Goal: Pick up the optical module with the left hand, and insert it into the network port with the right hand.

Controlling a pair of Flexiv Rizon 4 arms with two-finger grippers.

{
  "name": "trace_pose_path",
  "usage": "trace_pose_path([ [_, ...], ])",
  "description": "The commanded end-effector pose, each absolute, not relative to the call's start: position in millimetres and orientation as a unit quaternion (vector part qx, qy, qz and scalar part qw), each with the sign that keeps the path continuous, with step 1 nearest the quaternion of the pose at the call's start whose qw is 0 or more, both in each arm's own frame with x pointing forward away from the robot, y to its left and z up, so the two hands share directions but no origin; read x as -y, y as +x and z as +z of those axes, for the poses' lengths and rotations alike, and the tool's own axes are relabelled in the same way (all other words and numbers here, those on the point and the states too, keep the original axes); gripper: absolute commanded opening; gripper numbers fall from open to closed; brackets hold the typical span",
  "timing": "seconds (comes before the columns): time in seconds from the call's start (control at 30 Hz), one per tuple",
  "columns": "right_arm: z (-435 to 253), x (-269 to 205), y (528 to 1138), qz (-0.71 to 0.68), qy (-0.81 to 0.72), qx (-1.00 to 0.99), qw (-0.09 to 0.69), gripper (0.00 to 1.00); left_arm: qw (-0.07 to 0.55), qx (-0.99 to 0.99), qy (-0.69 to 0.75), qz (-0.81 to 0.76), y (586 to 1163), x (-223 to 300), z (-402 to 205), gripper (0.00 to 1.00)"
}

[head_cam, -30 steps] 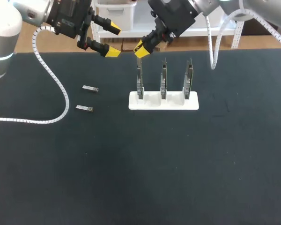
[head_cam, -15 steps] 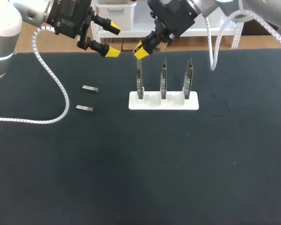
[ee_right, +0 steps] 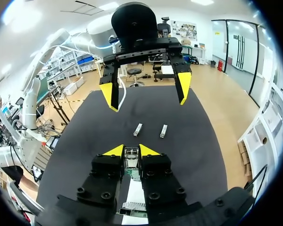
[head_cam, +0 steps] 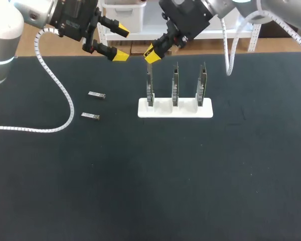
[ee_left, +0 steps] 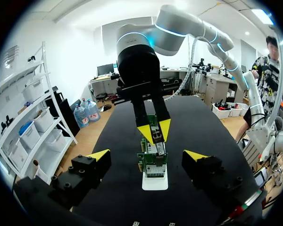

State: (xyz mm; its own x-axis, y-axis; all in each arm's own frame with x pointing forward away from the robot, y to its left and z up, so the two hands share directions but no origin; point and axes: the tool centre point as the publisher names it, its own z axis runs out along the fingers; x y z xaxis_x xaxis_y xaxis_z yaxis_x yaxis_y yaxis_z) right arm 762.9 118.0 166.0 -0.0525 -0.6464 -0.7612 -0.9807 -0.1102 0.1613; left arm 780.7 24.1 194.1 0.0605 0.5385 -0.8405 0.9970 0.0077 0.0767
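As you hang upper centre, right gripper (head_cam: 151, 52): closed, seemingly on optical module (ee_right: 131, 153), axis slanted down-left.
Network port (ee_left: 154, 149): directly below.
Left gripper (head_cam: 120, 42): spread, empty.

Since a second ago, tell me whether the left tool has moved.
No. The left tool hangs open at the same spot, behind and left of the white stand.

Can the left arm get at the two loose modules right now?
Probably yes: the left gripper is open, the modules lie bare on the mat, and the right gripper is off at the rack.
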Motion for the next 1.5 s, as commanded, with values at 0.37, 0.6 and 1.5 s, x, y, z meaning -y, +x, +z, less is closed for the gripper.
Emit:
trace_pose_path([
  [0.37, 175, -122, 764, 0.355, -0.657, -0.621, 0.238, 0.00, 0.363, -0.611, 0.630, -0.313, 781, -24, 195, 1.00],
  [0.6, 177, -121, 759, 0.342, -0.659, -0.629, 0.231, 0.00, 0.363, -0.611, 0.630, -0.313, 781, -24, 195, 1.00],
  [1.5, 169, -120, 754, 0.343, -0.647, -0.645, 0.222, 0.00, 0.363, -0.611, 0.630, -0.313, 781, -24, 195, 1.00],
])
